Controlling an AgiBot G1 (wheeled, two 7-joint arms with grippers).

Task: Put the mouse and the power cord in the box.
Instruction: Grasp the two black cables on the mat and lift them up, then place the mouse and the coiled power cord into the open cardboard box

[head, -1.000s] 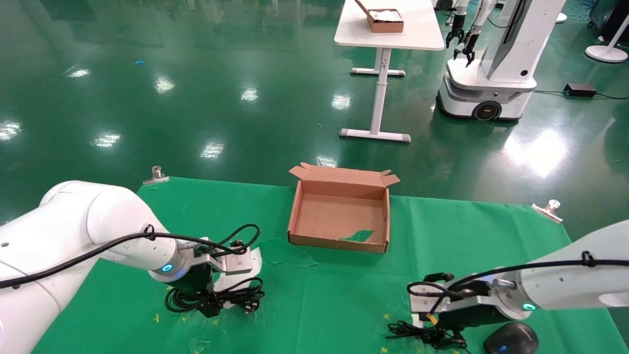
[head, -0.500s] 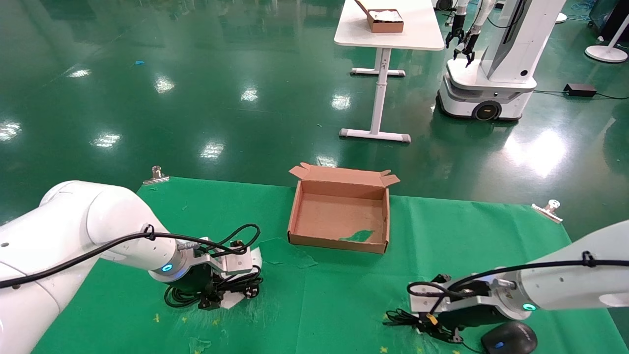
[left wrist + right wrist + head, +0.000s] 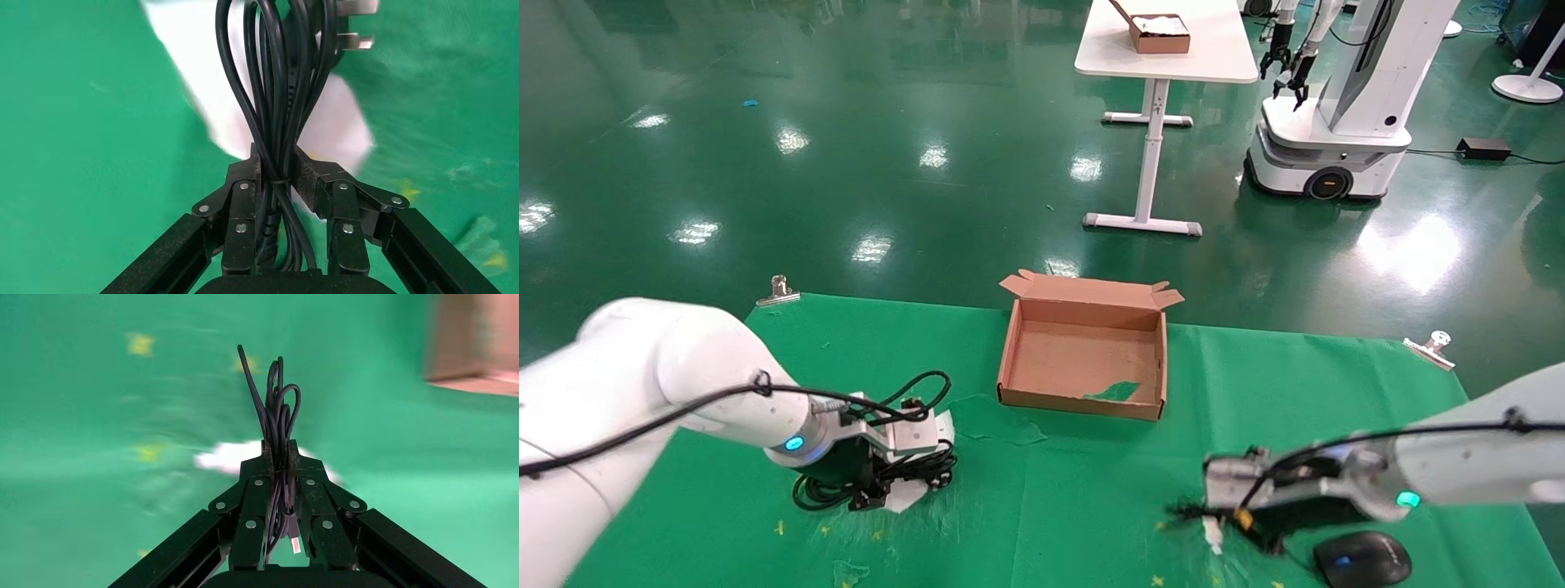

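The power cord is pinched at its tied middle by my left gripper, which is shut on it; its pronged plug points away. In the head view that gripper sits low at the table's front left with the cord bunched round it. My right gripper is shut on the mouse's thin bundled cable. The black mouse lies on the cloth at the front right, beside the right gripper. The open brown box stands empty at the table's middle.
Green cloth covers the table, torn to white under both grippers. Metal clips hold its far corners. Beyond on the floor stand a white table with a smaller brown box and another robot.
The left gripper has closed in on the power cord and shifted it slightly away from me. The right gripper has risen a little, drawing the mouse cable up and the mouse slightly left.
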